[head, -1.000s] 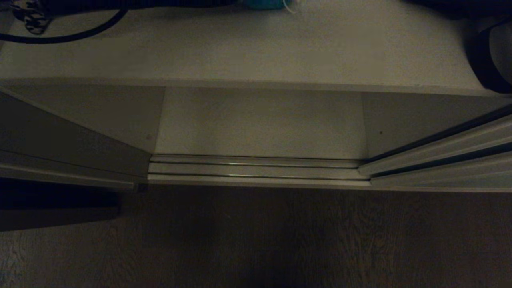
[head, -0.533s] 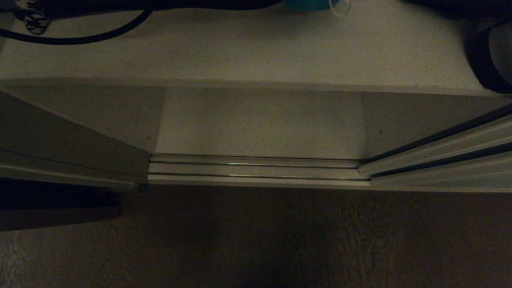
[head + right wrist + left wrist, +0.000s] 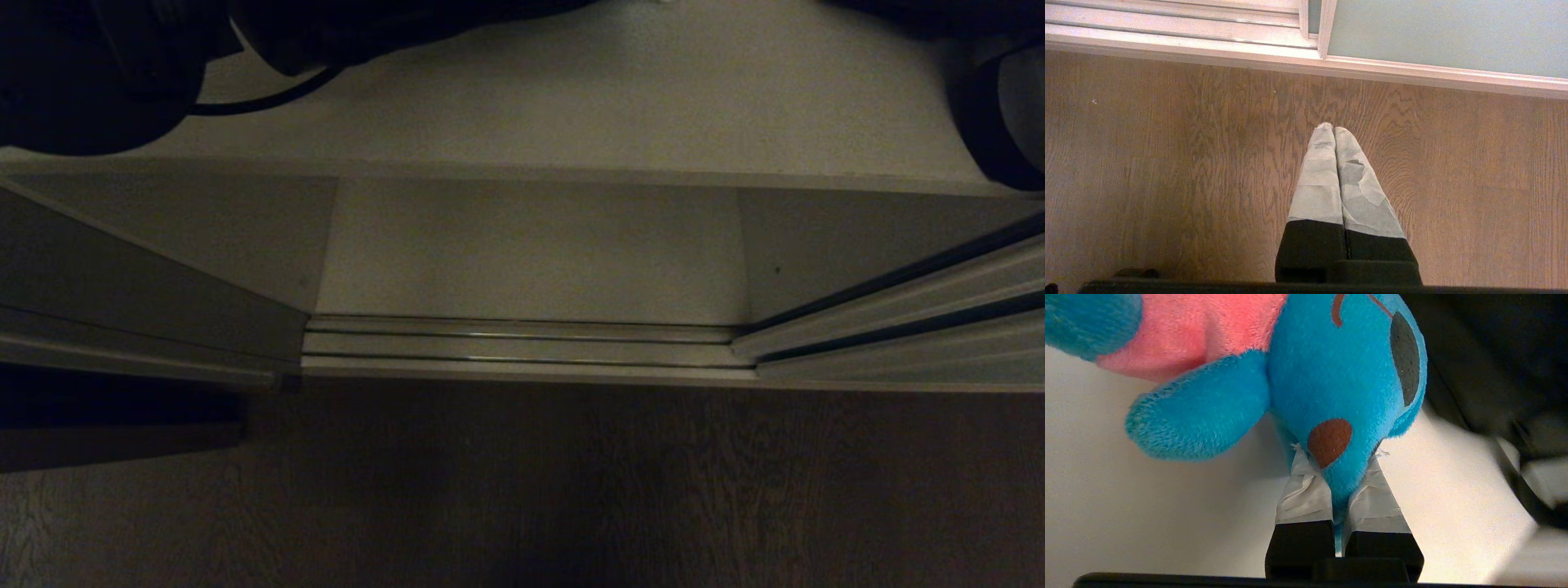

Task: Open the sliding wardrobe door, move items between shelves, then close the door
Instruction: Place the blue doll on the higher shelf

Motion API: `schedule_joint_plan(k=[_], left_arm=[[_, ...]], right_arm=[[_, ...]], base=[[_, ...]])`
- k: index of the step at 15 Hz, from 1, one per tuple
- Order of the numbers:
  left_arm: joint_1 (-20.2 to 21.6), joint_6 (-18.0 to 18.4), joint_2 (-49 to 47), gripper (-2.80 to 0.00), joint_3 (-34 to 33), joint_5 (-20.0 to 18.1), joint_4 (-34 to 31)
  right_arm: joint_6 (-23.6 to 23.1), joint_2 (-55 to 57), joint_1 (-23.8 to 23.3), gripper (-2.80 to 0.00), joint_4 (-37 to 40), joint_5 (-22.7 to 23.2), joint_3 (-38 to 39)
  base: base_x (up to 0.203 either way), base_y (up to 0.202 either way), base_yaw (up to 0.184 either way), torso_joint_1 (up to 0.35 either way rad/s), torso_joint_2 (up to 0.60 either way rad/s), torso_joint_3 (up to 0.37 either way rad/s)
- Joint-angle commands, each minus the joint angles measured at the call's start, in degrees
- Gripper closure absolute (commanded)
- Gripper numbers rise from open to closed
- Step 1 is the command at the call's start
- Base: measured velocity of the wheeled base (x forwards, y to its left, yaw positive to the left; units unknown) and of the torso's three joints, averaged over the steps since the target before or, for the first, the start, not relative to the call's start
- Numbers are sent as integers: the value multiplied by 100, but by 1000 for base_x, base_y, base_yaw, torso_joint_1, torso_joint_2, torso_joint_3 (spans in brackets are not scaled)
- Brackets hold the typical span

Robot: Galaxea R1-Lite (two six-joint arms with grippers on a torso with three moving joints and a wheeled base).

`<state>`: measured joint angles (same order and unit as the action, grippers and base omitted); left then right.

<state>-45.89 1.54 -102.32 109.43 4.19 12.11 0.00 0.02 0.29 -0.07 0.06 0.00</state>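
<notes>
Toy (image 3: pixel 1339 375): blue plush, pinched at its head by left gripper (image 3: pixel 1340 477), held above shelf (image 3: pixel 1147 506) | right gripper (image 3: pixel 1334 134): fingers pressed together, empty, over floor (image 3: pixel 1167 163) | door (image 3: pixel 1445 32): slid aside

The left gripper (image 3: pixel 1337 465) is being kept clamped on a fold of the teal-blue plush toy (image 3: pixel 1331 375). The right gripper (image 3: pixel 1334 134) is being held at a slant, fingertips pressed together.
</notes>
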Motion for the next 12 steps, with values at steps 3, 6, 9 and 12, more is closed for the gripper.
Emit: schedule_joint_plan(k=[3, 6, 9, 12], left_arm=[[89, 5, -254, 0, 87, 66, 178], [119, -4, -301, -280, 104, 170, 183], [168, -21, -200, -280, 140, 162, 196], [174, 18, 150, -280, 129, 134, 117]], right_arm=[[0, -20, 6, 0, -1, 3, 0], [0, -20, -3, 0, -1, 3, 0], [0, -20, 5, 0, -1, 3, 0], [0, -20, 2, 0, -1, 3, 0]], base=[[0, 0, 0, 0, 0, 0], [0, 0, 0, 0, 0, 0], [0, 0, 0, 0, 0, 0], [0, 0, 0, 0, 0, 0]])
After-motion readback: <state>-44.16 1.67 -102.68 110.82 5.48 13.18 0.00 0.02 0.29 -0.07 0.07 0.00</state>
